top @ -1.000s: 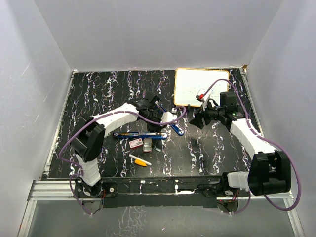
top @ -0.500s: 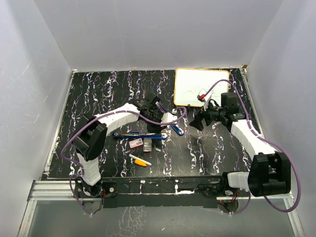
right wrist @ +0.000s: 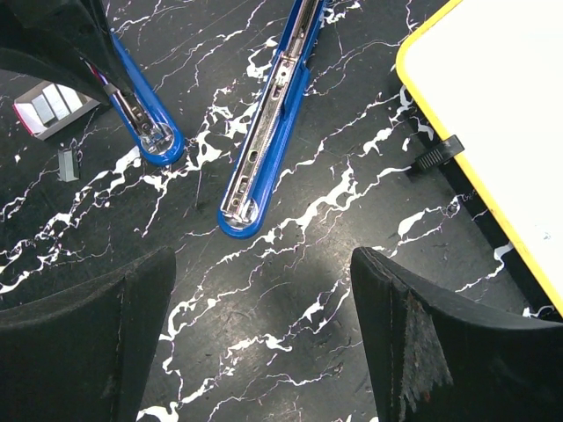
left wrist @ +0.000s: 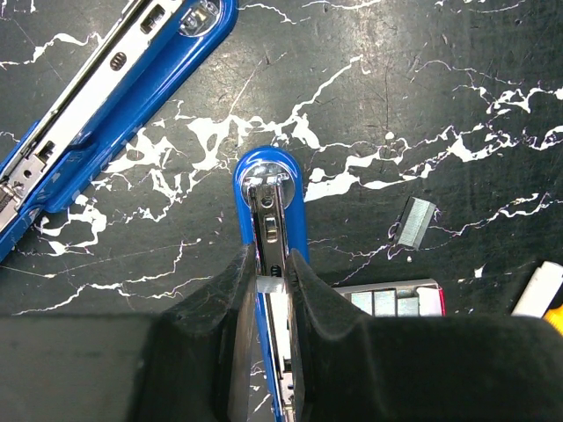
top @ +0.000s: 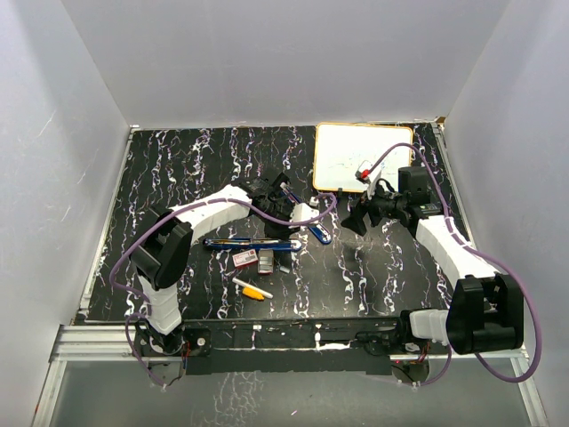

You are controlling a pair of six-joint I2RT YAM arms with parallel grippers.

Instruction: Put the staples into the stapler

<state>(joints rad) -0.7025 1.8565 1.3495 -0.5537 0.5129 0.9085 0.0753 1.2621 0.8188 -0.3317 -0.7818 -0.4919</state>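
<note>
Left wrist view: the near end of the stapler is hidden between the fingers of the left gripper, the staple box is half covered by the gripper body, and the marker is cut by the right edge; right wrist view: the whiteboard is cut likewise.

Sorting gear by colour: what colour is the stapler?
The stapler is blue; left wrist view shows it best.
</note>
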